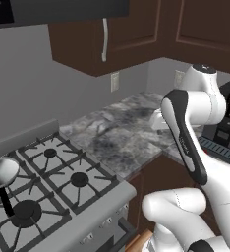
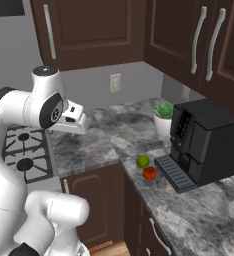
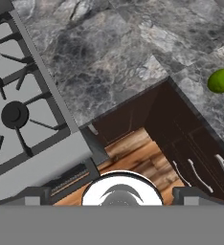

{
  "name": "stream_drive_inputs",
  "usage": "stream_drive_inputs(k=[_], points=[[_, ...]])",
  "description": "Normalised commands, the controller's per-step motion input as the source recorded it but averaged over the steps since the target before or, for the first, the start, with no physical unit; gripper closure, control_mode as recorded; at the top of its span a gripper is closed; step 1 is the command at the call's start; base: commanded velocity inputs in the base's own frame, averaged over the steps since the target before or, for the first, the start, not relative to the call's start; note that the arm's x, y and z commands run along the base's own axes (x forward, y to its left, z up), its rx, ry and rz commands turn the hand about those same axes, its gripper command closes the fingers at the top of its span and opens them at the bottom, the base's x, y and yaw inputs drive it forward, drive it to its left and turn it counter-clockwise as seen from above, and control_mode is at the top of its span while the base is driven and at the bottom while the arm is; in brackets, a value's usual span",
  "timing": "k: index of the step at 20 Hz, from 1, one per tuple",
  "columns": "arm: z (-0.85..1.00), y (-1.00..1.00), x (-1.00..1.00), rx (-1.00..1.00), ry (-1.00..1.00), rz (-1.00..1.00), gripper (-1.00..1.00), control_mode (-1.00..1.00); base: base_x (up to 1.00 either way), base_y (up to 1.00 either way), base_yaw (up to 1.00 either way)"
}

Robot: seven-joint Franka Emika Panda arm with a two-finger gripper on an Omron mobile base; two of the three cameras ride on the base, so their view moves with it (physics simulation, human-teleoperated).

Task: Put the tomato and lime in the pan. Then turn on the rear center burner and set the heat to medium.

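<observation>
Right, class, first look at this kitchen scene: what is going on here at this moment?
A white robot arm is raised above the marble counter, holding nothing. The lime and tomato sit side by side on the counter in front of the black coffee machine, not yet picked up. The silver pan rests on the stove at the left, empty as far as visible. Nothing has been moved into it yet.
</observation>
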Motion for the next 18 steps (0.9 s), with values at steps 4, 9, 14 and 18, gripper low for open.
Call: stream_drive_inputs(k=[4, 9, 14, 18], points=[[0.0, 0.0, 0.0, 0.0, 0.0, 0.0, -1.0, 1.0, 0.0, 0.0, 0.0], [0.0, -0.03, 0.0, 0.0, 0.0, 0.0, -1.0, -1.0, 0.0, 0.0, 0.0], [-0.04, -0.44, 0.13, 0.01, 0.01, 0.0, -1.0, -1.0, 0.0, 0.0, 0.0], [-0.48, -0.66, 0.56, 0.0, 0.05, -0.02, -1.0, -1.0, 0.0, 0.0, 0.0]])
